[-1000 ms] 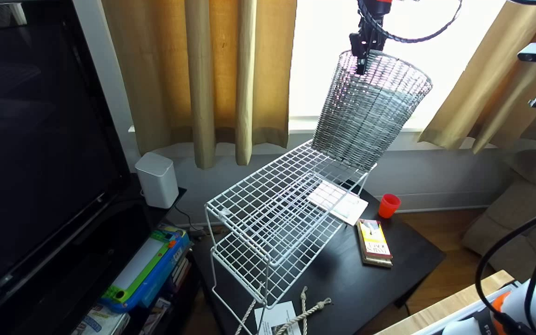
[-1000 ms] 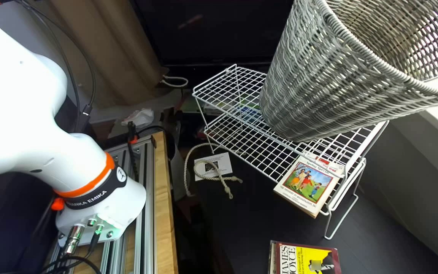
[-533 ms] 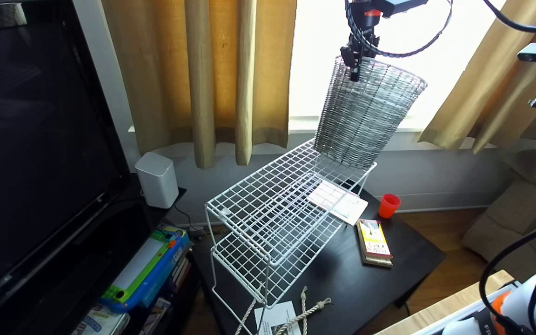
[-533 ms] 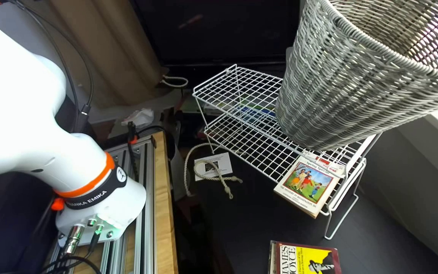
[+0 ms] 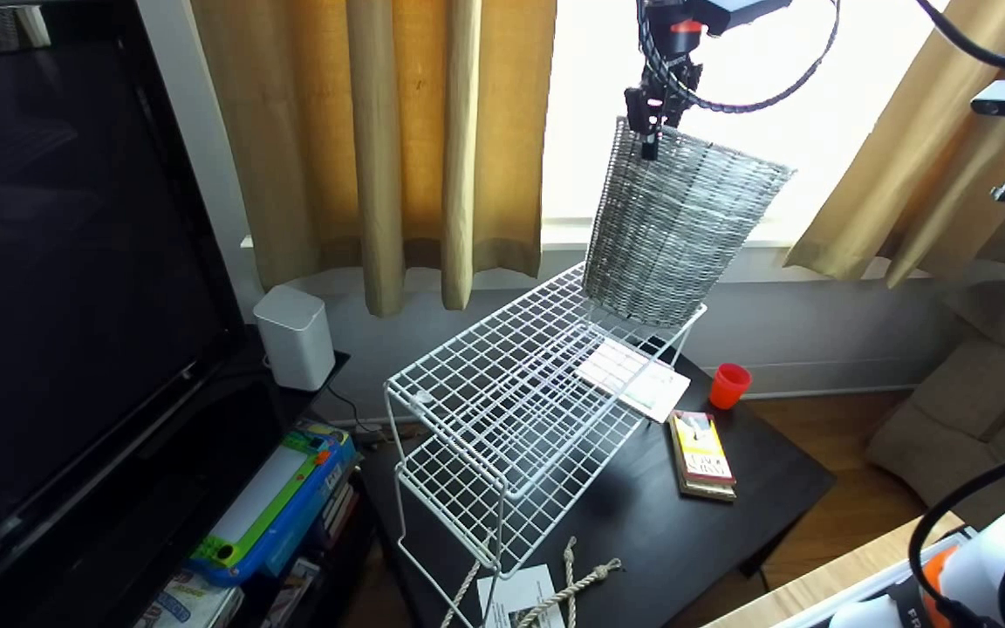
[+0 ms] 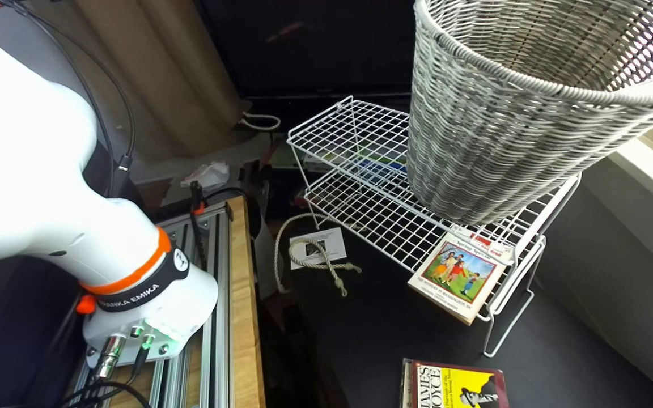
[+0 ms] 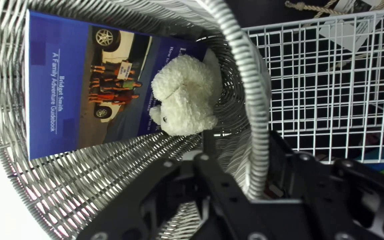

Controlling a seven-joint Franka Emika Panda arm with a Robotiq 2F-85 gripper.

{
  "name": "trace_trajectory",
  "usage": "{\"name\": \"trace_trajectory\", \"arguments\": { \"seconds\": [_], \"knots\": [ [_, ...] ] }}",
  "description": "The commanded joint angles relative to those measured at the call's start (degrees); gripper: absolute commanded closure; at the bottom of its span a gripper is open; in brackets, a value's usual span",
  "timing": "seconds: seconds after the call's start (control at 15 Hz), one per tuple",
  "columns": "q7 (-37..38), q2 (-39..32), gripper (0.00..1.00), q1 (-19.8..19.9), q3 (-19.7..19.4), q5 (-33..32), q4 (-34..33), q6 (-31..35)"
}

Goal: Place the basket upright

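Note:
The basket (image 5: pixel 681 231) is a round, tapered grey woven wastebasket; it also shows in an exterior view (image 6: pixel 496 141). It leans a little, open end up, over the far end of the white wire rack (image 5: pixel 502 384). I cannot tell whether its bottom touches the rack. In the wrist view its rim (image 7: pixel 253 86) runs between my fingers. My gripper (image 5: pixel 652 139) is opening at the rim, one finger inside and one outside; it also shows in the wrist view (image 7: pixel 240 133). A blue book (image 7: pixel 57 83) and a white plush toy (image 7: pixel 185 96) lie inside.
A paperback (image 6: pixel 462 272) lies at the rack's lower shelf. More books (image 5: pixel 701 453), a red cup (image 5: pixel 730 385) and a rope (image 5: pixel 572 589) lie on the black table (image 5: pixel 642 506). The window and curtains (image 5: pixel 502 131) stand behind. A television (image 5: pixel 75 262) stands at one side.
My gripper and the basket have moved together, down and slightly left in an exterior view. The basket stands more upright, and its bottom is lower over the rack's end.

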State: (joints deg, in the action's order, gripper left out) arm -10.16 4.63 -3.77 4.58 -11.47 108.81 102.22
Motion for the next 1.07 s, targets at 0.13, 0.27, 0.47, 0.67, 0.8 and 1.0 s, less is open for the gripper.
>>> {"name": "trace_trajectory", "arguments": {
  "seconds": [0.13,0.27,0.47,0.67,0.8,1.0],
  "knots": [
    [0.1,2.9,0.09,-0.6,0.1,1.1,2.0,-1.4],
    [0.0,3.0,0.0,-0.6,0.0,1.3,1.8,-1.6],
    [-1.0,3.0,0.0,-0.5,-0.3,3.8,1.1,-3.1],
    [-2.4,3.0,0.0,-0.3,-0.9,8.0,0.1,-5.4],
    [-4.3,3.4,0.0,-0.2,-1.6,11.7,-0.7,-7.3],
    [-5.5,4.9,0.0,0.2,-2.3,13.0,-1.8,-9.3]
  ]
}}
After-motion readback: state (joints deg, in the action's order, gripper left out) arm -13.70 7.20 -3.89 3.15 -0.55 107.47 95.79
